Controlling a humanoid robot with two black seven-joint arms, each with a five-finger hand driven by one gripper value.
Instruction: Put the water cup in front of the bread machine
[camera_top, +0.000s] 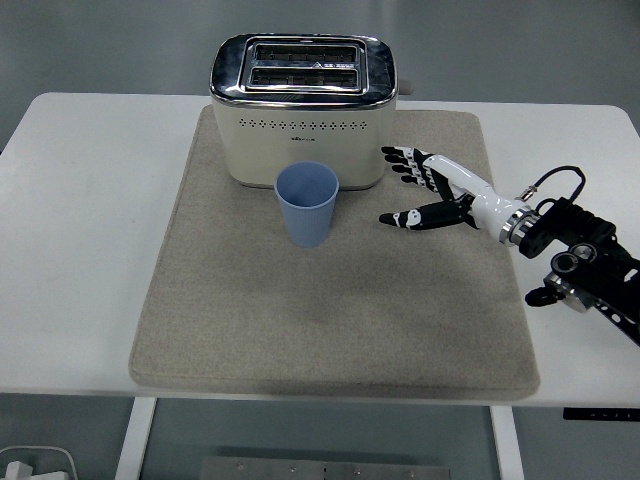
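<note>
Right arm (590, 275): black housing, blocky segments, round joint caps and small screw-like fittings on the side. Silver ring at the wrist. Thin black cable (553, 178) loops above the wrist, ending in a small metal connector. Right hand (437, 192): white palm and back, five black segmented fingers (402, 161) with white marks near the tips.
</note>
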